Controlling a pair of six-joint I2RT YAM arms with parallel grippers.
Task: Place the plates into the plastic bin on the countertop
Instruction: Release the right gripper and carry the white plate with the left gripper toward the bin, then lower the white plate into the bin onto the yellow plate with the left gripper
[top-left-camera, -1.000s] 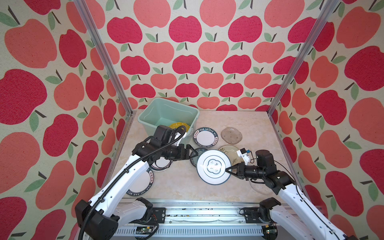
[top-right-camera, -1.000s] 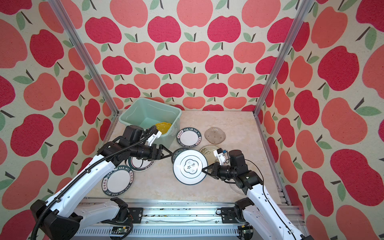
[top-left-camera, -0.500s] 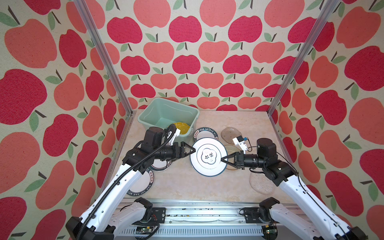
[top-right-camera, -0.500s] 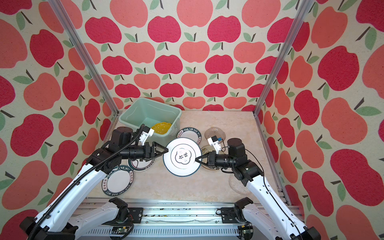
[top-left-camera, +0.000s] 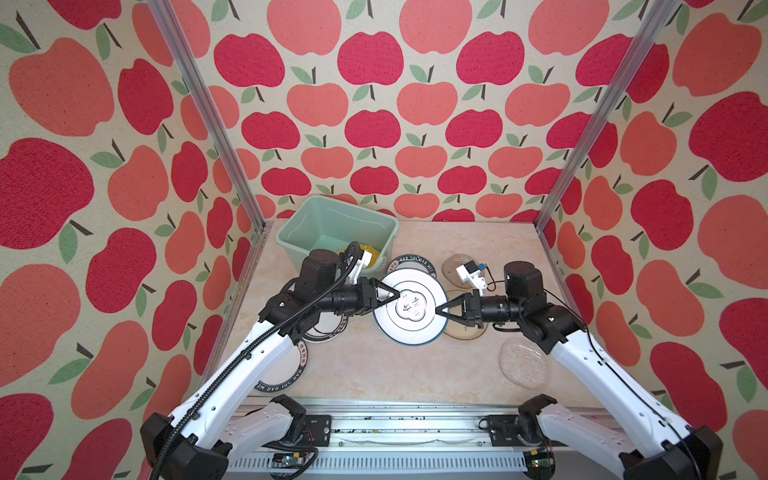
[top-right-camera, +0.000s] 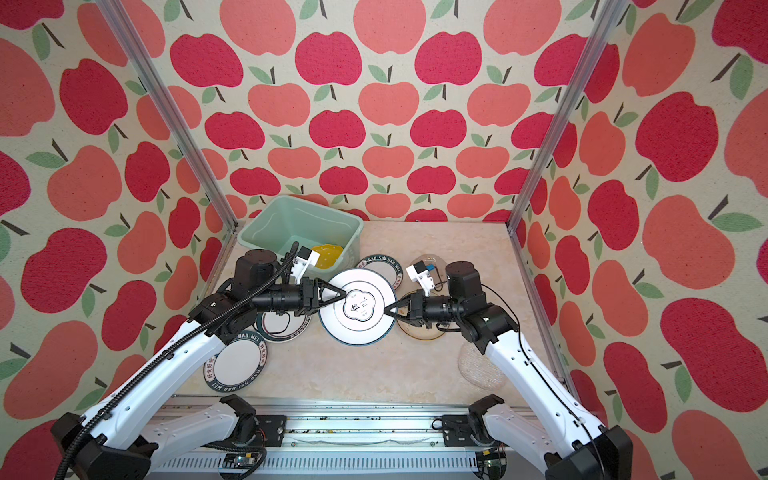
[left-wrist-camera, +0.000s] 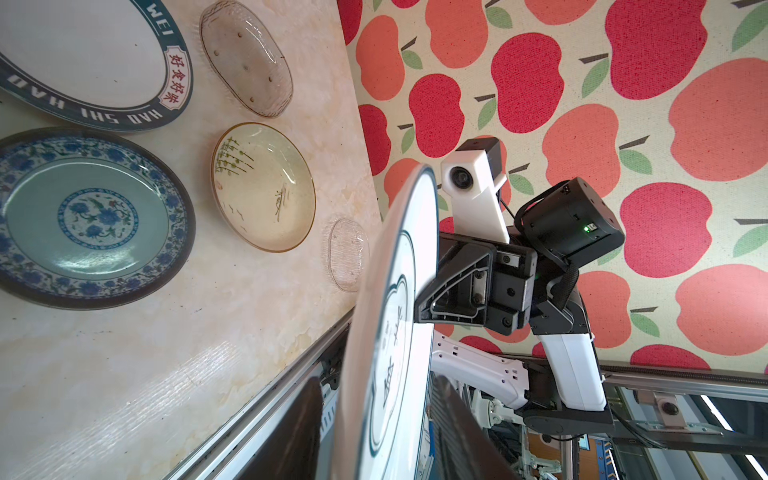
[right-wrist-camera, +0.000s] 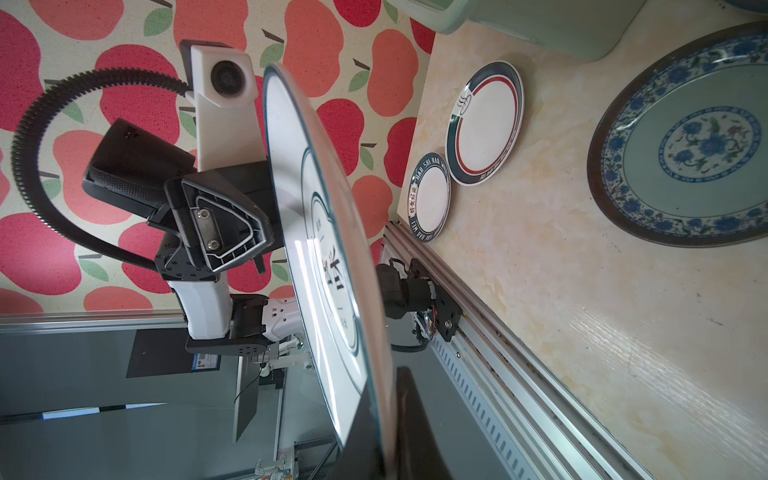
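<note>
Plate (top-left-camera: 409, 309) above countertop (top-left-camera: 395, 374), bin (top-left-camera: 332, 224) behind-left.

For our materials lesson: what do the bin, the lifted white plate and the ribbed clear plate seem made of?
Bin: plastic, matte mint, rolled rim. White plate: glazed ceramic or melamine; glossy glare, unclear which. Clear plate: probably glass, see-through, ribbed.

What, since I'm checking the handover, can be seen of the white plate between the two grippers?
The white plate is round, ceramic-looking, with a thin dark rim line and a lobed outline around central characters. It hangs face up above the countertop. The right gripper is shut on one edge; the left gripper straddles the opposite edge.
</note>
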